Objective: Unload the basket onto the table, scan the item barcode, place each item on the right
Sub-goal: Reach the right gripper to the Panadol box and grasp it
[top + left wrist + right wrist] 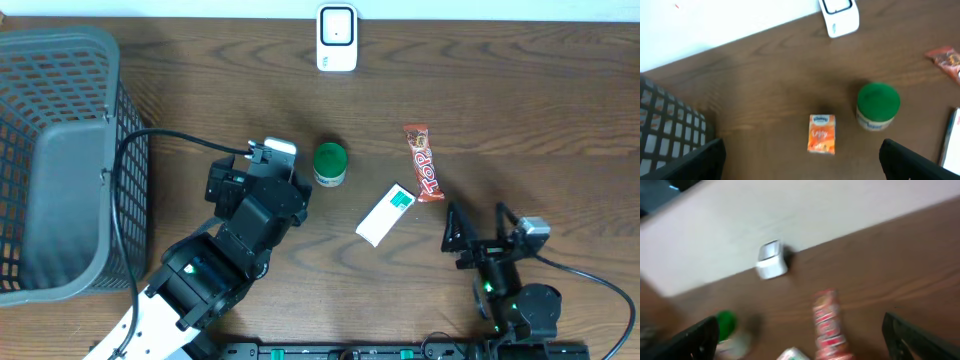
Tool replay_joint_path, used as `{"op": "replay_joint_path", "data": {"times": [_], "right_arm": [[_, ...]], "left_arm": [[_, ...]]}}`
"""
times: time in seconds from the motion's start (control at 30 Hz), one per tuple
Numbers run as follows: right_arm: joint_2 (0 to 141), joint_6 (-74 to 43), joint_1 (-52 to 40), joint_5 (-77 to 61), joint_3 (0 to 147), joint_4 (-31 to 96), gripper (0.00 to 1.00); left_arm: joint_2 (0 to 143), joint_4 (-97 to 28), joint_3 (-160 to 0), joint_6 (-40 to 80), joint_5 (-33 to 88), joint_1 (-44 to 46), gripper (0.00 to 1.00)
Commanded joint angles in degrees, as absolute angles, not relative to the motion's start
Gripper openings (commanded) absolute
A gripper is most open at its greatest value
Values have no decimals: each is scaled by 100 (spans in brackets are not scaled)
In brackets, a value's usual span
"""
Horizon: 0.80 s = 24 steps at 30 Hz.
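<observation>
Tissue pack point(821, 133) lies flat on the table point(755, 95), beneath my left pincer point(800, 167), which is wide open and empty; the right pincer point(478, 228) likewise. I judge this the approach step. Next: descend squarely, grip the pack, present it to the scanner point(337, 38).

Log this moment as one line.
left gripper open, aimed at orange packet | right gripper open, empty | white scanner untouched
</observation>
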<state>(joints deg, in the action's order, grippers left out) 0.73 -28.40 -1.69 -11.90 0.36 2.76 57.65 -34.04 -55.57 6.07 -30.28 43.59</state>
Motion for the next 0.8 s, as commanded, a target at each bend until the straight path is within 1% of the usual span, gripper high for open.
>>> {"op": "replay_joint_path", "data": {"times": [0.0, 0.07, 0.1, 0.2, 0.27, 0.43, 0.6, 0.67, 0.77], "right_arm": [[78, -4023, -226, -2987, 36, 233, 99], [139, -4040, -231, -3795, 36, 314, 99], [211, -4289, -231, -4036, 36, 320, 99], [635, -5408, -231, -4239, 36, 344, 99], [1131, -5749, -231, -4182, 36, 342, 99], [2648, -5594, -231, -3795, 36, 316, 99], [4486, -4554, -231, -3833, 97, 222, 99], [4998, -4021, -231, -4117, 123, -357, 99], [5579, -3894, -231, -4154, 123, -1138, 99]], "left_arm": [[5782, -3470, -5535, 561, -3039, 4342, 98], [5789, -3465, -5535, 563, -3039, 4342, 98], [5793, -3465, -5535, 563, -3039, 4342, 98], [5798, -3468, -5535, 563, -3039, 4342, 98], [5798, -3468, -5535, 563, -3039, 4342, 98], [5798, -3470, -5535, 563, -3039, 4342, 98], [5798, -3470, -5535, 561, -3041, 4342, 98], [5798, -3470, -5535, 561, -3039, 4342, 98], [5798, -3465, -5535, 563, -3039, 4342, 98]]}}
